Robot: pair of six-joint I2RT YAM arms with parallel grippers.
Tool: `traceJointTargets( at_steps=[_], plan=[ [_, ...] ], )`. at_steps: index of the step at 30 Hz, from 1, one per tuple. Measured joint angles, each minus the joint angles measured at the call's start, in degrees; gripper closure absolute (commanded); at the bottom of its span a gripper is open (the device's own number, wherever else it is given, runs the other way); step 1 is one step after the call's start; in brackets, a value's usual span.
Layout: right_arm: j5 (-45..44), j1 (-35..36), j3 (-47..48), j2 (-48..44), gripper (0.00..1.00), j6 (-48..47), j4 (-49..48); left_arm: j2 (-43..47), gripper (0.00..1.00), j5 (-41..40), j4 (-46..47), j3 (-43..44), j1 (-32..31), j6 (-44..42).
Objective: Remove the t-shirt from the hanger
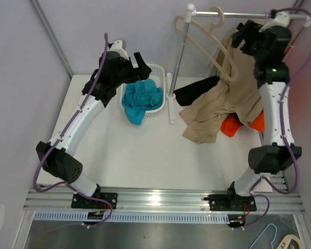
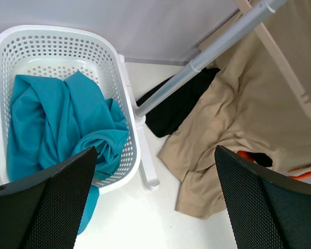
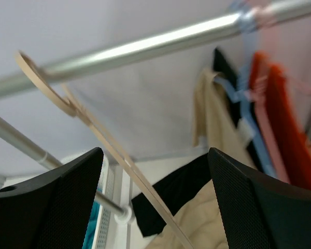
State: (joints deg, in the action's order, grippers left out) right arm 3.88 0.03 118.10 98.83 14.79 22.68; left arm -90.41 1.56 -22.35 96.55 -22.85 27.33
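White table top [image 1: 145,155]: shared work surface, both arm bases at its near edge. Silver tubular clothes rack [image 1: 238,15]: standing at the far middle, its rail running toward the right arm. Tan fabric garment [image 1: 223,109]: draped from the rail area down onto the table, spread over darker clothes. White perforated plastic basket [image 1: 156,70]: set far left beside the rack foot, evidently as the drop point for freed clothing. Teal t-shirt [image 2: 57,124]: judged to be the task's item, crumpled inside the basket with one fold over the near rim, off any hanger. Left gripper [image 2: 153,202]: poised directly above basket and shirt, jaws spread wide, gripping nothing. Right gripper [image 3: 155,202]: raised just under the rail, jaws likewise wide apart and empty, framing the hanger. Pale wooden hanger [image 3: 109,140]: hooked on the rail, bare along its visible arm; task judged still under way. Black garment [image 1: 197,89] and orange garment [image 1: 230,126]: hanging from the rail, lower ends on the table, partly beneath the tan one.

Obscured or uncertain: upper end of the tan garment, masked by the right arm from above and blurred beside a pale blue hanger [image 3: 251,122] at the wrist, support not determinable. Lower hanger arm cut off at the frame edge; contact with the tan cloth impossible to judge. Basket floor mostly covered. Orange garment largely hidden.
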Motion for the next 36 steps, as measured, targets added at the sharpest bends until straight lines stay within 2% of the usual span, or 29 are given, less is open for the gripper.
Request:
traceJointTargets(
  at_steps=[4, 7, 12, 18, 23, 27, 32, 35, 36],
  plan=[
    [1.5, -6.1, -0.4, -7.7, 0.17, 1.1, 0.2, 2.0, 0.01, -3.9, -1.2, 0.0, -3.0, -3.4],
    [3.7, -8.0, 1.2, -9.5, 0.22, 1.2, 0.9, 5.5, 0.01, -5.7, -0.8, -0.3, -4.6, -5.4],
    [8.2, -10.8, 11.7, -1.0, 0.31, 1.2, 5.6, 10.4, 0.01, -7.0, 1.3, -1.2, -4.9, -7.0],
    [11.5, -12.9, 20.8, 11.1, 0.39, 1.1, 13.1, 9.7, 0.00, -7.2, 2.2, -1.2, -5.1, -8.4],
    [13.9, -14.4, 21.6, 14.1, 0.40, 1.4, 15.4, 8.0, 0.01, -7.1, 2.2, -1.2, -5.3, -8.5],
    [15.1, -15.3, 21.8, 14.1, 0.49, 1.8, 15.2, 7.0, 0.00, -7.0, 2.6, -1.2, -5.6, -8.6],
    [16.9, -15.6, 22.5, 14.9, 0.53, 2.6, 14.2, 5.4, 0.01, -6.9, 3.0, -1.2, -5.9, -9.0],
    [18.2, -15.6, 22.5, 16.0, 0.52, 3.3, 13.9, 4.5, 0.00, -6.9, 3.0, -1.2, -6.1, -9.3],
    [18.5, -15.6, 22.5, 16.3, 0.48, 3.5, 13.9, 4.2, 0.00, -6.9, 3.0, -1.2, -6.1, -9.4]
  ],
)
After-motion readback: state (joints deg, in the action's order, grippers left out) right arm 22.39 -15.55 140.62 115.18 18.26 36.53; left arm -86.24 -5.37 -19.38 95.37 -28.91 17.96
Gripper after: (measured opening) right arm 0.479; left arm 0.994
